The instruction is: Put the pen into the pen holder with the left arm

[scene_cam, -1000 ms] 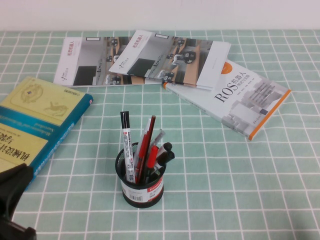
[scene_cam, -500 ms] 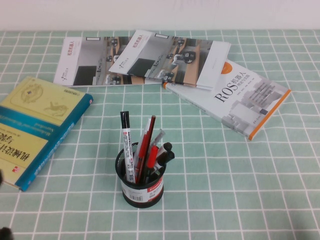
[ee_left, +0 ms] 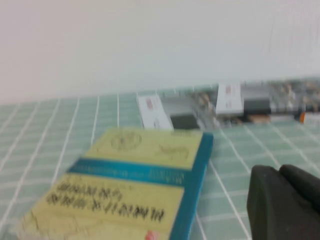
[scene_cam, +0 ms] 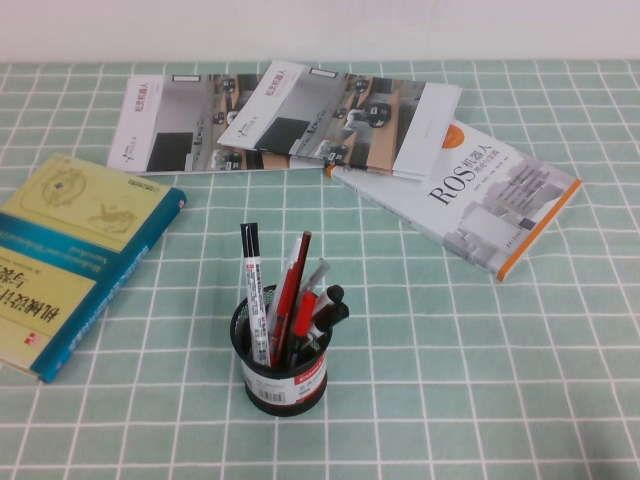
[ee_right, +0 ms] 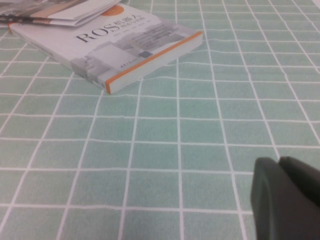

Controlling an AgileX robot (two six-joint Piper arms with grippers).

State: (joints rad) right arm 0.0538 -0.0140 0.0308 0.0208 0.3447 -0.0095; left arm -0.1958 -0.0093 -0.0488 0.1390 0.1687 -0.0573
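Pen holder [scene_cam: 281,365], just below table centre, contains the pen [scene_cam: 303,312] upright among other markers and pencils. Left gripper [ee_left: 284,202], fingers closed on nothing, lies beside the teal-and-yellow book [scene_cam: 70,255] at 9 o'clock. Right gripper [ee_right: 286,195]: finger state cannot be told.

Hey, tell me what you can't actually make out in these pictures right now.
- Lower ends of the pens, the red-capped pen included: hidden inside the pen holder, high view.
- Left gripper: out of the high view; the left wrist view cuts it at the corner. It is shut.
- Right gripper: only a corner shows in the right wrist view.
- Yellow book: title blurred, left wrist view.
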